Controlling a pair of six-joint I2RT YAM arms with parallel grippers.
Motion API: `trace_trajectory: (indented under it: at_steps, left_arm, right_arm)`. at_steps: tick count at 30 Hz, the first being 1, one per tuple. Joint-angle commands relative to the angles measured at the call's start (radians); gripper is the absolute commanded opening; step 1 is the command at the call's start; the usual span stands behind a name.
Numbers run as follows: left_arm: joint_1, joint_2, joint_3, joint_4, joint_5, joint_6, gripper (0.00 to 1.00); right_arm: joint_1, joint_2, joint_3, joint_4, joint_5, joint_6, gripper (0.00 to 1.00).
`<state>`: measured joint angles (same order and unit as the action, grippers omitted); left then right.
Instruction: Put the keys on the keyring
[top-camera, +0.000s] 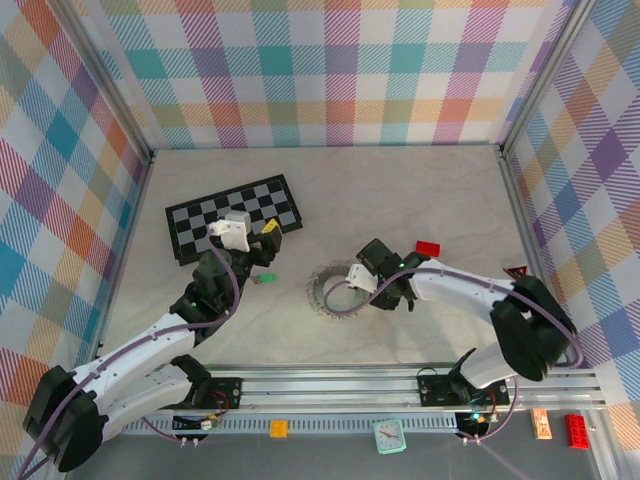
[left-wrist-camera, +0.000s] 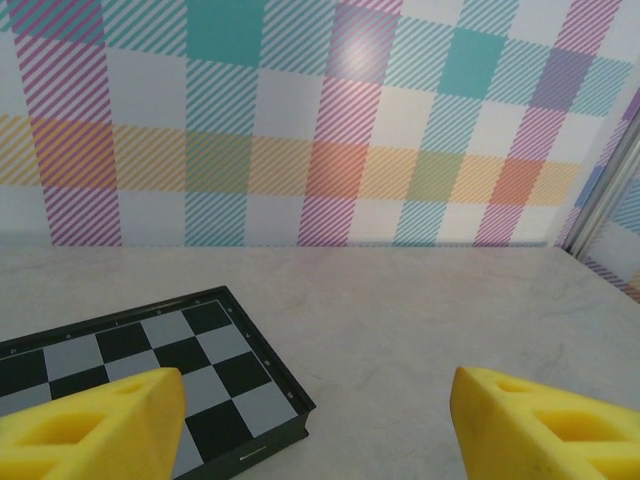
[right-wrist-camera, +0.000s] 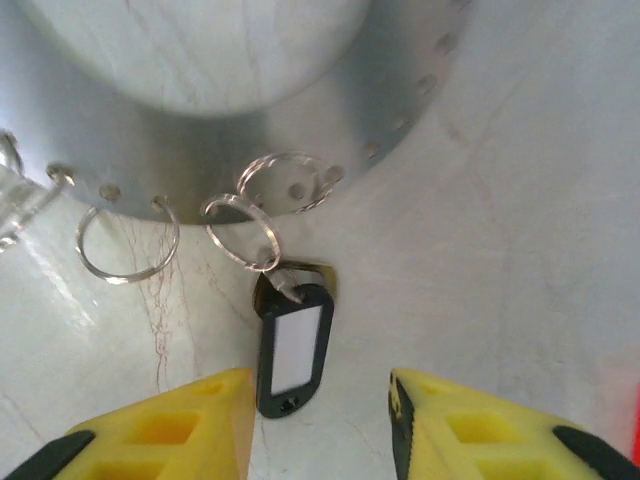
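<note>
right arm (top-camera: 470, 288) reaches left, tool (right-wrist-camera: 320, 415) spread above the black key (right-wrist-camera: 293, 352).

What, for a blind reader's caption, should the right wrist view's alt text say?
A black-headed key with a white label lies on the table, its small split ring at the silvery keyring rim. Yellow fingers of the open right end effector flank the key.

Pale marbled tabletop (top-camera: 400, 190) here: chessboard (top-camera: 232, 218) upper left, green key (top-camera: 265, 278) just below it, keyring (top-camera: 322, 302) at centre, red block (top-camera: 428, 248) to its right.
</note>
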<state>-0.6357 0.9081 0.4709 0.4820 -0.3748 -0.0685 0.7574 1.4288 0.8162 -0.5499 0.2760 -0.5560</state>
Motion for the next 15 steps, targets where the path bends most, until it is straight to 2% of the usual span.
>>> trace_trajectory:
  at_steps: [1,5,9,13,15]
  left_arm:
    - [0.011,0.007,-0.015,0.061,0.022,-0.021,0.71]
    - [0.011,0.025,-0.021,0.079,0.016,-0.045,0.73]
    - [0.011,0.052,-0.016,0.075,0.022,-0.074,0.73]
    - [0.011,0.077,-0.003,0.058,0.032,-0.103,0.73]
    - [0.011,0.093,0.001,0.059,0.038,-0.117,0.73]
  right_arm:
    - [-0.013,-0.127,-0.007,0.07,-0.061,0.068,0.44]
    - [-0.044,-0.255,-0.057,0.252,-0.131,0.257,0.46]
    - [-0.048,-0.29,-0.119,0.4,-0.135,0.57,0.46]
    - [-0.061,-0.213,-0.065,0.31,-0.125,0.824,0.47]
    - [-0.065,-0.155,-0.022,0.253,-0.182,0.871,0.47]
